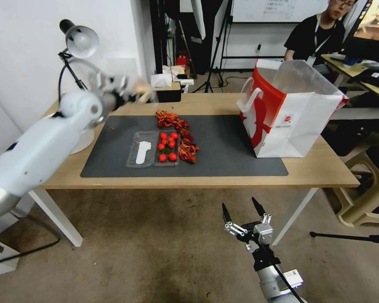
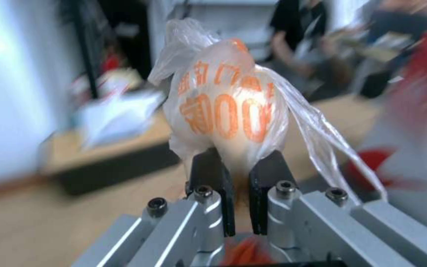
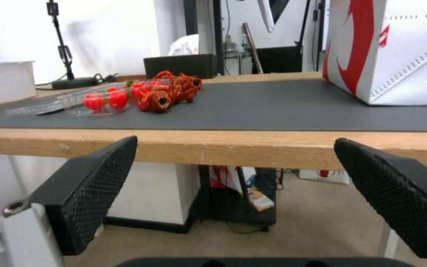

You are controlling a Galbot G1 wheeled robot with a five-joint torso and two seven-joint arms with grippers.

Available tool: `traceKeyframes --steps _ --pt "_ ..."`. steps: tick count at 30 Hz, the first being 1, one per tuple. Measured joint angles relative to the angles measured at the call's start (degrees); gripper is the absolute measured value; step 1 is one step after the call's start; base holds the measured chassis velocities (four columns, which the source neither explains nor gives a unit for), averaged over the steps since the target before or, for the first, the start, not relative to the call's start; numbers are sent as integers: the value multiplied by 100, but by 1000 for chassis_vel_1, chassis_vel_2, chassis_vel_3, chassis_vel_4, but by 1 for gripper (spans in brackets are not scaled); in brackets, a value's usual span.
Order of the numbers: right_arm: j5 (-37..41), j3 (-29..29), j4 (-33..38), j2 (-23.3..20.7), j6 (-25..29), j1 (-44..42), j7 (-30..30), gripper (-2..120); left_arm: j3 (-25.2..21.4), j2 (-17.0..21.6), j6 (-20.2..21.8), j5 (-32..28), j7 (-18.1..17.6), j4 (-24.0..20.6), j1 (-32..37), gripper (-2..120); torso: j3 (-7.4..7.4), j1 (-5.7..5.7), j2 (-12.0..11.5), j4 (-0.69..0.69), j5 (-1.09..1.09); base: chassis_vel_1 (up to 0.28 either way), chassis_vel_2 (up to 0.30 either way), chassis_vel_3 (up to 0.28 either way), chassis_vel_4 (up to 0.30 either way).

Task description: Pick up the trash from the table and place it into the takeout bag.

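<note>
The left gripper (image 2: 238, 174) is closed on a thin clear plastic bag printed with orange characters and wrapped round a pale beige lump (image 2: 226, 111); in the left wrist view its two black fingers (image 2: 212, 174) pinch the underside of the bundle, and a loose tail of film trails off toward the lower right of that frame. In the head view this gripper (image 1: 132, 93) sits in the upper left, raised above the far left part of the long light-wood table (image 1: 206, 179), with the bag in its tip.

The large boxy white paper takeout bag with red sides and white loop handles (image 1: 292, 122) stands open in the upper right of the head view, on the right end of the dark grey mat (image 1: 223, 145), well apart from the held bundle. So this piece is lifted but not yet dropped in.

Left on the mat, centre of the frame, are a clear plastic tray of small red round pieces (image 1: 156, 149) and, just beside it, a string of red-orange scraps (image 1: 179, 132). Whether the takeout bag already holds anything cannot be told.

The right gripper (image 1: 242, 214) waits at the bottom centre of the head view, below the table's near edge, its jaws spread wide and empty.
</note>
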Motion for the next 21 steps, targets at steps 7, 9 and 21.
traceKeyframes --steps 7,9,21 --pt "-30 -1 -4 39 0 -14 1 100 688 -1145 -361 -267 -19 391 -1038 5 0 1 0 -1 0 0 0 0 0" --pt "-33 -1 -5 43 0 -19 2 100 816 -1446 -396 -274 -18 546 -1253 5 0 1 0 -5 4 0 0 0 0" --pt "-36 66 49 86 53 -111 -14 100 1839 -3772 -559 -41 146 2004 -2243 4 0 1 0 -4 1 0 0 0 0"
